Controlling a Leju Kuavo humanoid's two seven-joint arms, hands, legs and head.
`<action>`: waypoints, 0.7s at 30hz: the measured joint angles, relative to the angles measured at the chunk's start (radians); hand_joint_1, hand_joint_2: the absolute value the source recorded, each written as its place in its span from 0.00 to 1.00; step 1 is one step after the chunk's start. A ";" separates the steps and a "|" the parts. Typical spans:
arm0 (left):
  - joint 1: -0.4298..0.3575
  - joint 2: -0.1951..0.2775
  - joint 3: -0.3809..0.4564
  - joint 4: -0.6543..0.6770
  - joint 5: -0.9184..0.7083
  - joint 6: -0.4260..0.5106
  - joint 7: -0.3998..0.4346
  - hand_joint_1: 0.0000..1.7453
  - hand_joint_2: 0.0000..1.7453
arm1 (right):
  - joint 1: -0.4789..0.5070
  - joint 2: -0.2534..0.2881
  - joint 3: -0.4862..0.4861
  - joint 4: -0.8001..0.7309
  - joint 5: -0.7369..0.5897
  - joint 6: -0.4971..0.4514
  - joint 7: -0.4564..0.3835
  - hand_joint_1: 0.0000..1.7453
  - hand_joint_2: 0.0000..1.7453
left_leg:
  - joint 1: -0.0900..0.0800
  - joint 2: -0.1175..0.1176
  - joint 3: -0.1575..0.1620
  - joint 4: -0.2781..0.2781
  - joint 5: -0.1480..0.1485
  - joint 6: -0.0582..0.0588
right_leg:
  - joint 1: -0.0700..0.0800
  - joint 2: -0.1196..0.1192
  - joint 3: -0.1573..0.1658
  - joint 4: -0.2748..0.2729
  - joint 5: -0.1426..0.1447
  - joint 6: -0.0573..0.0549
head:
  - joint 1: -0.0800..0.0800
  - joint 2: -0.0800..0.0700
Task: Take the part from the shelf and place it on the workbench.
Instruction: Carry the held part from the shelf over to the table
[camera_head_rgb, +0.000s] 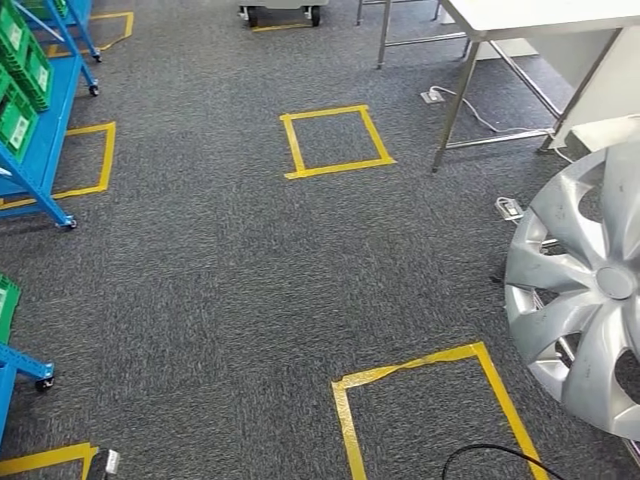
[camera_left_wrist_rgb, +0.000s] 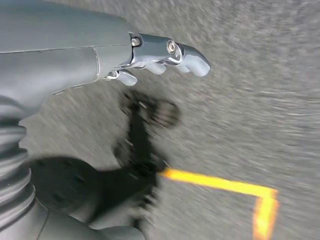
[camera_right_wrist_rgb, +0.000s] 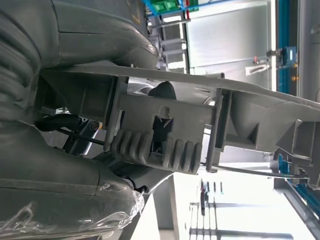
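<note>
- A silver hubcap (camera_head_rgb: 585, 285), the part in this task, fills the right edge of the head view, carried above the grey carpet (camera_head_rgb: 226, 280) with its spoked face toward the camera and its disc roughly upright, tilted a little.
- Being round, the hubcap has no long axis; its curved spokes fan out from a plain hub cap centre, and no brand mark can be read on it.
- The right wrist view sees the hubcap's back side (camera_right_wrist_rgb: 170, 125) edge-on: grey moulded ribs, clips and a thin wire ring, running across the picture.
- The right robot hand (camera_right_wrist_rgb: 75, 165) grips the hubcap at its rim, a thumb on one face and darker fingers behind the other; a clear plastic film covers part of the hand.
- The left robot hand (camera_left_wrist_rgb: 158, 57) hangs over the carpet with nothing in it, its fingers stretched out straight and close together; the view is motion-blurred.
- Yellow tape squares (camera_head_rgb: 336, 140) mark the carpet; one taped corner (camera_left_wrist_rgb: 260, 197) lies under the left hand.
- A white tabletop (camera_head_rgb: 543, 15) on metal legs stands ahead at the far right, well apart from the hubcap.
- Blue shelves (camera_head_rgb: 41, 130) hold green bins (camera_head_rgb: 23, 60) with white labels too small to read.
</note>
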 joint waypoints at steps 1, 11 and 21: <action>0.001 0.009 0.020 0.000 0.025 -0.016 0.001 0.00 1.00 | -0.012 0.000 0.002 0.015 -0.006 -0.002 0.000 1.00 1.00 | -0.002 0.012 0.003 0.001 -0.004 -0.005 | 0.002 -0.022 0.040 -0.066 0.021 -0.003 | 0.000 0.000; 0.010 0.088 0.066 0.002 0.000 -0.044 0.012 0.00 1.00 | -0.087 -0.026 0.122 0.101 -0.067 -0.122 -0.066 1.00 1.00 | 0.002 -0.053 -0.098 0.231 -0.132 -0.047 | 0.009 0.038 0.083 -0.158 0.046 -0.066 | -0.013 0.000; 0.017 0.102 0.059 0.004 -0.017 -0.025 0.015 0.00 1.00 | -0.073 -0.028 0.159 0.108 -0.073 -0.125 -0.070 1.00 1.00 | 0.012 -0.139 -0.026 -0.001 0.022 -0.027 | 0.000 0.167 0.061 -0.155 0.056 -0.032 | -0.012 0.000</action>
